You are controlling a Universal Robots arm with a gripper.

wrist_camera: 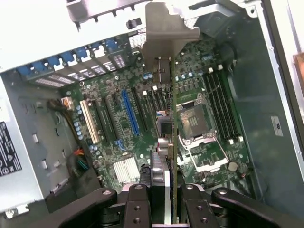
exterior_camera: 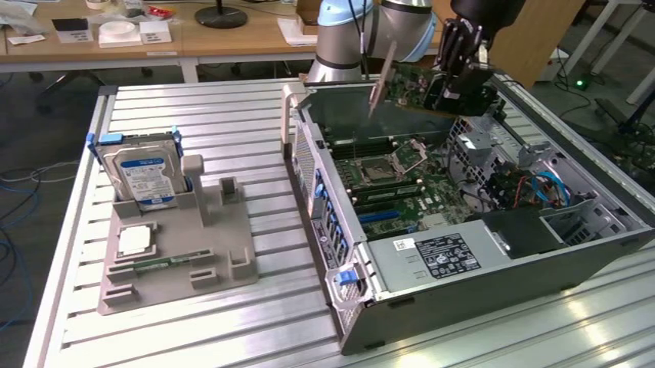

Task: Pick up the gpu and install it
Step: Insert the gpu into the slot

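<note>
My gripper (exterior_camera: 462, 77) hangs above the far end of the open computer case (exterior_camera: 307, 165), shut on the gpu (exterior_camera: 409, 86). The gpu is a green circuit card with a metal bracket (exterior_camera: 381, 77) on the end toward the exterior view's left. It is held tilted in the air, clear of the motherboard (exterior_camera: 394, 180). In the wrist view the gpu (wrist_camera: 165, 135) stands edge-on between my gripper (wrist_camera: 164, 190) fingers, with its bracket (wrist_camera: 161, 33) at the far end. The card hovers over the far side of the case, by the CPU socket.
A grey fixture (exterior_camera: 205, 257) on the slatted table, at the exterior view's left, holds a silver hard drive (exterior_camera: 149, 175), a processor chip (exterior_camera: 135, 240) and a memory stick (exterior_camera: 164, 264). Inside the case are the power supply (exterior_camera: 440, 257), the CPU socket (wrist_camera: 194, 123) and cables (exterior_camera: 542, 188).
</note>
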